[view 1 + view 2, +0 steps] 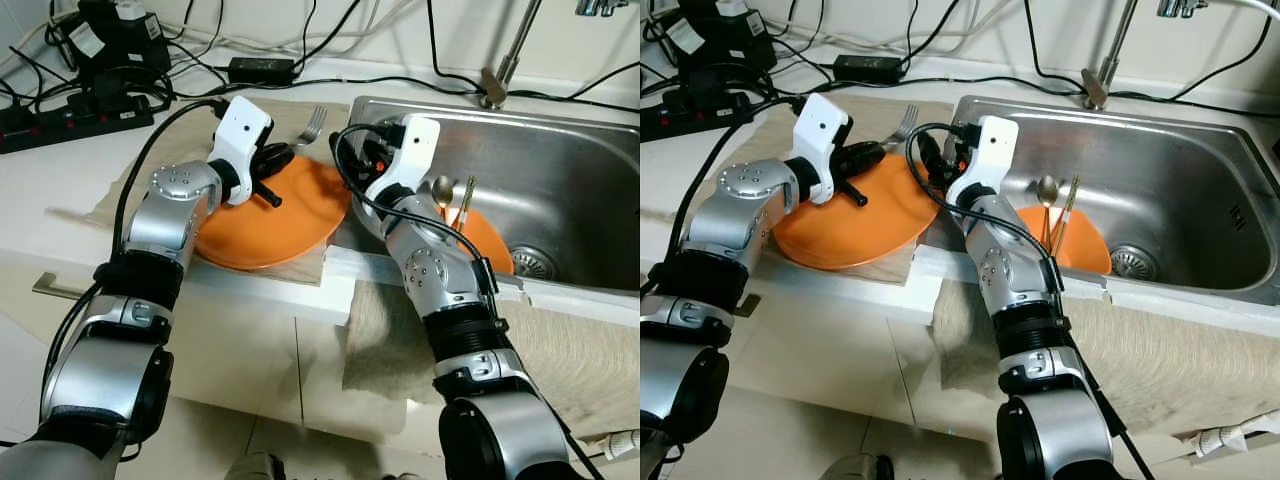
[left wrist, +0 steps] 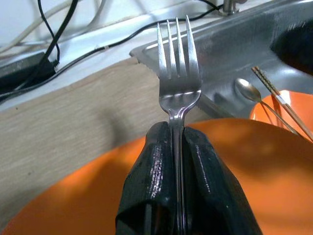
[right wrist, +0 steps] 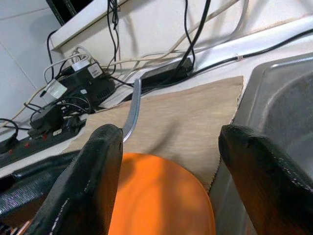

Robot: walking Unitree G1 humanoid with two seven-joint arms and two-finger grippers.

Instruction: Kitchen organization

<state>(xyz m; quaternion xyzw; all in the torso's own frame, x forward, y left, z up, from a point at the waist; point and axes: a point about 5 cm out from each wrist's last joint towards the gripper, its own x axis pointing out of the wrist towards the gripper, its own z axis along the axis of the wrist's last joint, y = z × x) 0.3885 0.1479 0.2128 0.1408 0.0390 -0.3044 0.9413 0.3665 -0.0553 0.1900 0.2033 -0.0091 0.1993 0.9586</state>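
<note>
Two silver arms with rounded, screw-dotted joint housings; black ribbed cuffs band the forearms; glossy black cables loop along each arm; white boxy wrist housings sit above the left end effector [image 1: 272, 172] and right end effector [image 1: 935, 160]; their long fingers [image 2: 156, 181] are matte black and finely textured.

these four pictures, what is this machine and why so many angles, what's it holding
It is a humanoid robot with two silver arms, at a kitchen counter. Two pictures come from its head, looking down; the other two from cameras on its wrists.

The left gripper is shut on a fork, held above an orange plate that lies on a cloth mat. The right gripper is open and holds nothing, near the sink. In the sink lie another orange plate, a spoon and chopsticks.
</note>
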